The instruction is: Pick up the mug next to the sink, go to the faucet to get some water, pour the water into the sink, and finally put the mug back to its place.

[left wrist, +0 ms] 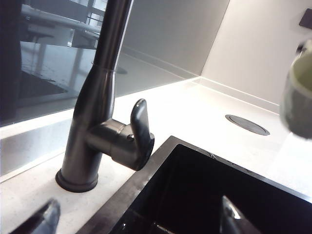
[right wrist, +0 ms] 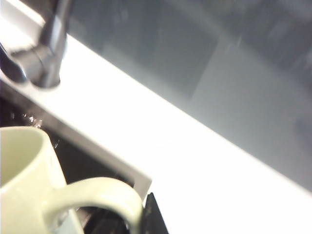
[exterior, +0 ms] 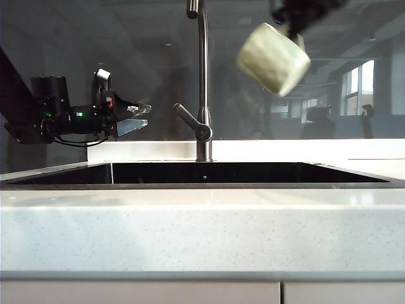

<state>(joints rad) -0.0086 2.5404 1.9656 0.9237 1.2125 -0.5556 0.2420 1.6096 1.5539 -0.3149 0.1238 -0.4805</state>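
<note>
**Holding mug tilted high above sink, right of faucet pipe**

Ordered largest to smallest.

- Sink (exterior: 209, 173): directly below both grippers; dark basin in pale countertop (exterior: 202, 234). Below and slightly left of right gripper in exterior view.
- Faucet (exterior: 202, 82): upright pipe between the two grippers; lever (exterior: 190, 120) angled out toward left gripper side. No stream of water visible in any view.
- Left gripper (exterior: 138, 118): jaws spread wide, holding nothing, level, pointed at faucet lever from left. Left wrist view: lever (left wrist: 140, 134) ahead of and between the two fingertips (left wrist: 234, 214), not touching.
- Right gripper (exterior: 296, 19): mostly cut off at top of exterior view, blurred. Clamped on mug handle (right wrist: 97, 195) per right wrist view; one dark finger tip just beside handle loop.
- Mug (exterior: 273, 58): hangs just below right gripper, well above sink rim, right of faucet pipe. Long axis tilted, not upright; which end faces camera cannot be told through blur. Rim (right wrist: 22, 134) seen from wrist, interior contents not discernible.

Key relation, judged: sink lies straight below mug, so pouring or lowering goes downward; right arm nearer, already holding it. Return spot on countertop to right of sink presumed.

Brands, labels, writing: none legible on mug, faucet or grippers.
</note>
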